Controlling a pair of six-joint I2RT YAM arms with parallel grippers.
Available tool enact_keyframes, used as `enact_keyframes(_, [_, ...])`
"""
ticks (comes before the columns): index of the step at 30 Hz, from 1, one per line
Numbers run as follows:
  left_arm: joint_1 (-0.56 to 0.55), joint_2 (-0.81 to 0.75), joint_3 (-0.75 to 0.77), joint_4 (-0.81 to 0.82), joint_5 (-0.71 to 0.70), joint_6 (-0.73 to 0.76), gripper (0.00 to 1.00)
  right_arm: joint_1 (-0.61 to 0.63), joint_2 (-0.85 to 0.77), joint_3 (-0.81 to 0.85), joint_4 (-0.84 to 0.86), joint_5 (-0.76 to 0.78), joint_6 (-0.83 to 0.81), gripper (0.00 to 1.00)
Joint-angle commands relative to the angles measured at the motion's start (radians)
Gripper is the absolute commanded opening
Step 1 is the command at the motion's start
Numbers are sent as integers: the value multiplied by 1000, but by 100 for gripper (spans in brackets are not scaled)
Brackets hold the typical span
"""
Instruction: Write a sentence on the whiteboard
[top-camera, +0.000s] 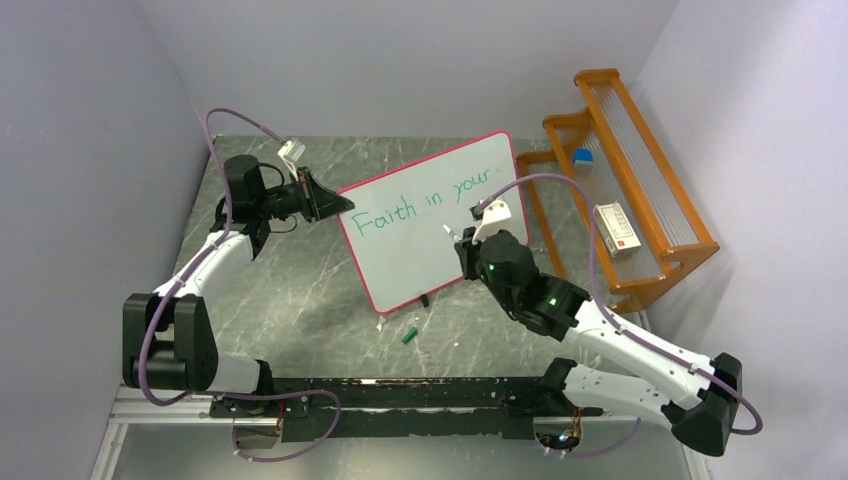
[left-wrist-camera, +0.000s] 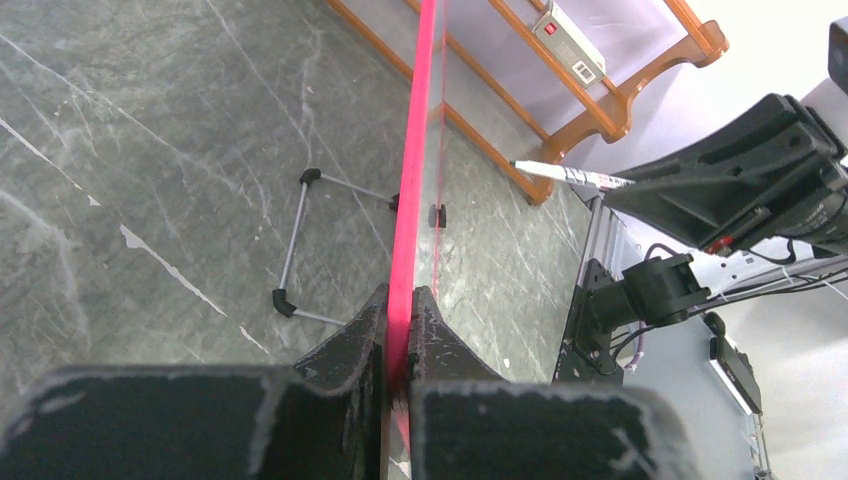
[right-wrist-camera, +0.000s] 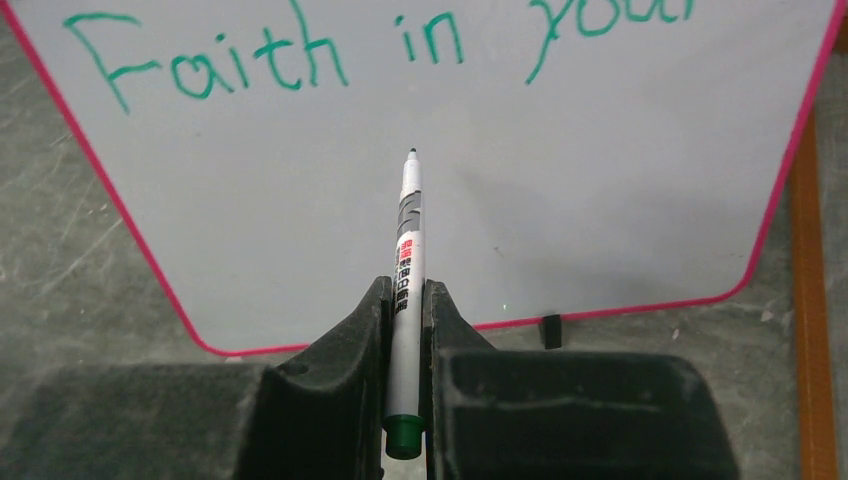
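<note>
The whiteboard (top-camera: 420, 240), white with a pink-red frame, stands tilted on the table. Green words "Faith in your" (top-camera: 425, 200) run along its top; they also show in the right wrist view (right-wrist-camera: 300, 55). My left gripper (top-camera: 335, 203) is shut on the whiteboard's left edge; the pink frame (left-wrist-camera: 412, 200) runs between its jaws (left-wrist-camera: 400, 320). My right gripper (top-camera: 466, 243) is shut on a white marker (right-wrist-camera: 408, 260) with a green end. Its uncapped tip points at the bare board below the words, close to the surface. The marker also shows in the left wrist view (left-wrist-camera: 570, 175).
A green marker cap (top-camera: 409, 334) lies on the table in front of the board. An orange wooden rack (top-camera: 625, 190) at the right holds a white box (top-camera: 615, 230) and a blue item (top-camera: 583, 157). The board's wire stand (left-wrist-camera: 300, 240) rests behind it.
</note>
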Motion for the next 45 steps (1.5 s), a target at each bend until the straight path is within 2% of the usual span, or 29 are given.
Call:
enact_keyframes(1, [-21, 13, -18, -86, -68, 71, 5, 82, 6, -16, 5, 110, 30, 0])
enact_keyframes(6, [-21, 11, -19, -90, -70, 72, 5, 196, 39, -26, 32, 185, 59, 0])
enact_keyframes(11, [-22, 7, -19, -90, -71, 72, 5, 322, 131, -12, 78, 259, 74, 0])
enact_keyframes(14, [-21, 5, -19, -87, -70, 71, 5, 357, 195, 12, 105, 277, 68, 0])
enact_keyframes(23, [-21, 5, -17, -91, -67, 74, 5, 363, 307, 78, 130, 276, 54, 0])
enact_keyframes(45, [-21, 6, -16, -89, -62, 72, 5, 342, 392, 140, 121, 327, 33, 0])
